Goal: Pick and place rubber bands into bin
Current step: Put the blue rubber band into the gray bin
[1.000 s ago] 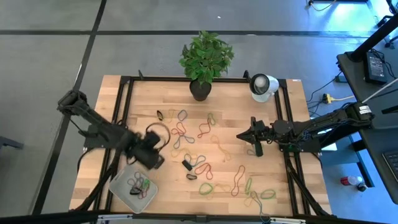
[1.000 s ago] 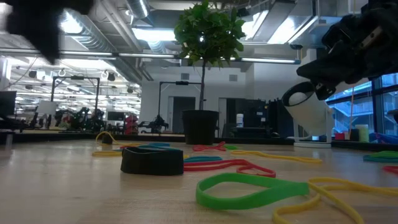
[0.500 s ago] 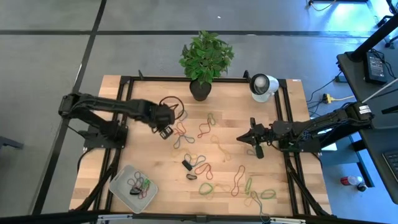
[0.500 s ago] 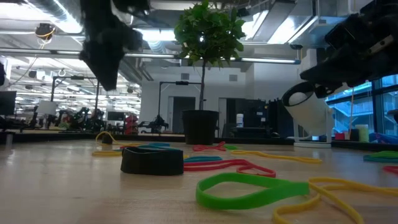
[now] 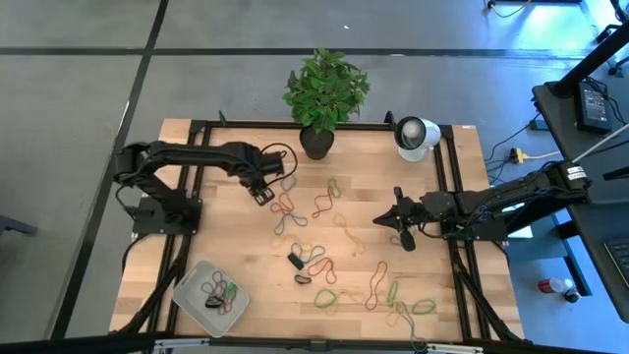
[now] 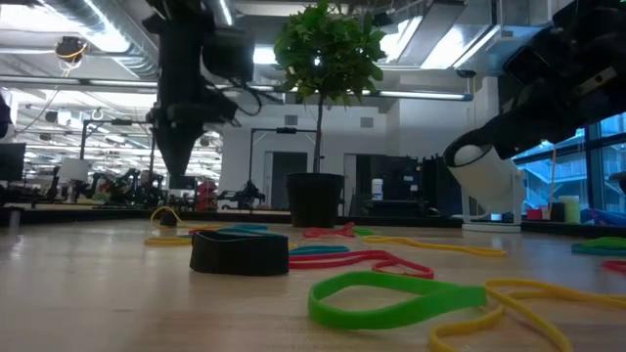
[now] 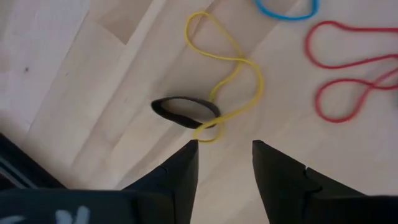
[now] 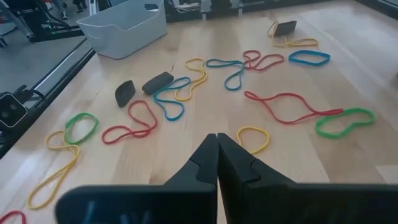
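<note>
Left claw (image 5: pixel 263 194) has travelled from 9 o'clock on the surface (image 5: pixel 226 246), up to the 11 o'clock part, and it now hangs over a dark band (image 7: pixel 185 111) tangled with a yellow band (image 7: pixel 225 62). Its fingers stand apart and hold nothing. I judge that one delivery is finished and a new pick begins here. Many rubber bands (image 5: pixel 324 265) are still spread across the middle of the surface. Right claw (image 5: pixel 401 220) waits at 3 o'clock, pressed closed and empty.
</note>
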`<state>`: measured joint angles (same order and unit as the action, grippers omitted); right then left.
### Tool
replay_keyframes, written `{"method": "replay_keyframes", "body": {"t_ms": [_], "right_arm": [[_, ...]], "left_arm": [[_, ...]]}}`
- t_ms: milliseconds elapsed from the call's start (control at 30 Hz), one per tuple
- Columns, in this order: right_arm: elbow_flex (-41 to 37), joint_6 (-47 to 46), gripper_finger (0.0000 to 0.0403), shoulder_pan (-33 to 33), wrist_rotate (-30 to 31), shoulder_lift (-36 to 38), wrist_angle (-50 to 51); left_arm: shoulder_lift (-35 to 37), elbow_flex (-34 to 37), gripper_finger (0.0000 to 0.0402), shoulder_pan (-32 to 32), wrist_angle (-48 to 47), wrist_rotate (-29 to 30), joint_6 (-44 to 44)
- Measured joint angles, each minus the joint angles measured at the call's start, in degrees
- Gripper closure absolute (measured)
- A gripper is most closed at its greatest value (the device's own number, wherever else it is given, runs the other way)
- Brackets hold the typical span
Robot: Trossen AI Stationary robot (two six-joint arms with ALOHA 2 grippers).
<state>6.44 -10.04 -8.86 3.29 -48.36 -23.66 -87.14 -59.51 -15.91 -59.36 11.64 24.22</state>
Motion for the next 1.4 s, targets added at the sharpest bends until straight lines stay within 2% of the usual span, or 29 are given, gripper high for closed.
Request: {"method": "replay_keyframes", "body": {"t_ms": [233,433,633,733,1033,1233,1400], "right_arm": [[0.0,1.4,0.0396,0.0,0.0,0.0,-0.2],[0.0,1.7,0.0394,0.1,0.0,0.0,-0.6],[0.0,2.9,0.0394,0.1,0.1,0.0,-0.7],[0.0,3.1,0.0394,0.1,0.1,0.0,-0.8],[0.0,4.6,0.0394,0.1,0.1,0.0,-0.8],[0.0,5.7,0.0394,0.8,0.2,0.0,-1.0],[0.0,4.8,0.0394,1.9,0.2,0.0,-1.0]], "left_arm": [[-4.1,0.0,0.0226,-1.6,4.1,-1.5,-4.4],[-7.9,0.0,0.0223,-1.7,10.1,-2.1,-9.0],[-11.8,0.0,0.0223,-2.1,14.8,-9.3,-9.0],[-12.3,0.0,0.0223,-0.5,17.5,-10.8,-9.3],[-12.3,0.0,0.0223,8.4,21.1,-10.3,-7.0],[-12.3,0.0,0.0224,15.1,23.2,-5.4,-5.1],[-12.3,0.0,0.0224,16.4,23.7,-2.0,-1.3]]}}
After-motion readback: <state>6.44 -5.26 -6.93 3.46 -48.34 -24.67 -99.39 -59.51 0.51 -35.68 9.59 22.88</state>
